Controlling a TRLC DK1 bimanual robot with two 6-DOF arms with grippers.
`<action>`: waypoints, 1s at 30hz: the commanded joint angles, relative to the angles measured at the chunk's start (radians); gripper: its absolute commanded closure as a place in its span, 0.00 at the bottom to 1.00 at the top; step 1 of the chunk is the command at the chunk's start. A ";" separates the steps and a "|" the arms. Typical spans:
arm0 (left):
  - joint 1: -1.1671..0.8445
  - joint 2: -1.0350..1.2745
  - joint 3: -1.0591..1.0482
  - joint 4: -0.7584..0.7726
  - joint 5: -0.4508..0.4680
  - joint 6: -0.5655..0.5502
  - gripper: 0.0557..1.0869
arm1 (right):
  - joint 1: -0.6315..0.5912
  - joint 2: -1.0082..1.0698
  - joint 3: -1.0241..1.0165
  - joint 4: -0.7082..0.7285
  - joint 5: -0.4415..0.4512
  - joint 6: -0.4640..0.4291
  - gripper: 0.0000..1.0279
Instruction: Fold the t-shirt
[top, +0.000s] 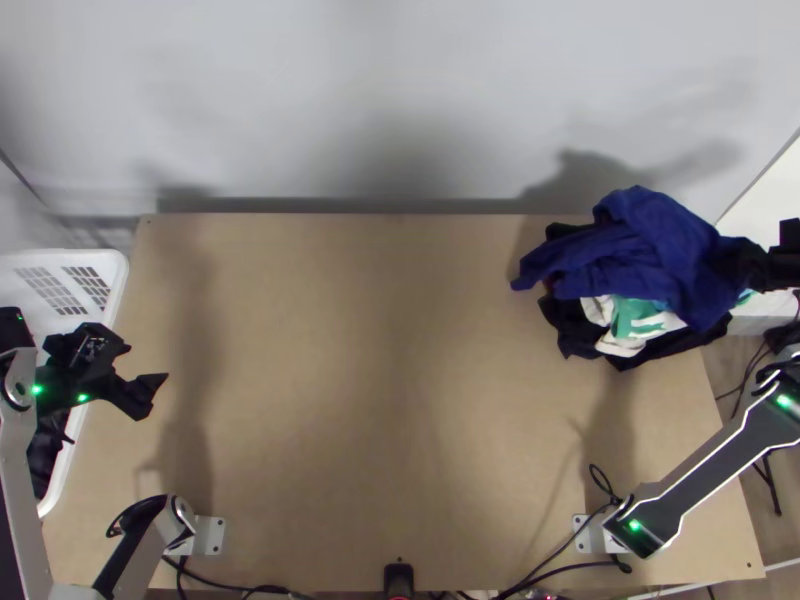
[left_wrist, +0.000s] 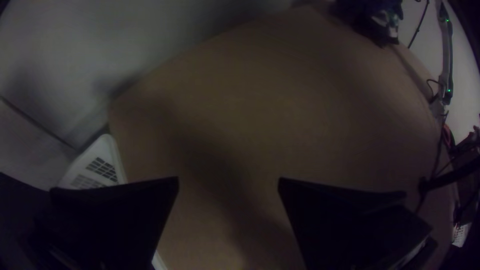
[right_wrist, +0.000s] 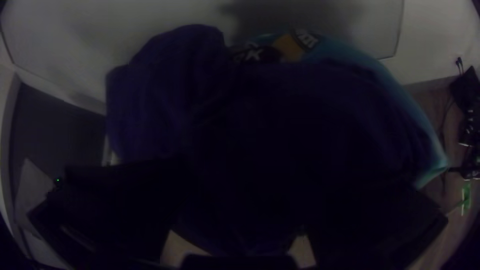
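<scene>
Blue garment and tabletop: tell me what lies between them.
The top view shows black cloth and white-and-green cloth between the blue garment and the tabletop.

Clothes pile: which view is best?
Top view: the pile shows clear colours and outline. The left wrist view has it dim, far off; the right wrist view, blue cloth and teal fabric close up.

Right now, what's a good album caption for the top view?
Blue garment bunched atop a clothes pile, far right of the table; open left gripper by a white basket.
</scene>
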 joint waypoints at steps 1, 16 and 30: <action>-0.003 -0.002 0.007 0.004 -0.010 -0.007 0.06 | 0.004 -0.048 0.025 0.000 0.000 -0.001 0.03; -0.003 -0.013 -0.001 0.005 -0.010 -0.007 0.06 | -0.155 -0.149 0.045 0.051 0.015 0.083 0.04; -0.025 -0.053 -0.018 0.010 -0.010 -0.067 0.06 | 0.185 -0.304 0.001 0.249 0.062 0.126 0.97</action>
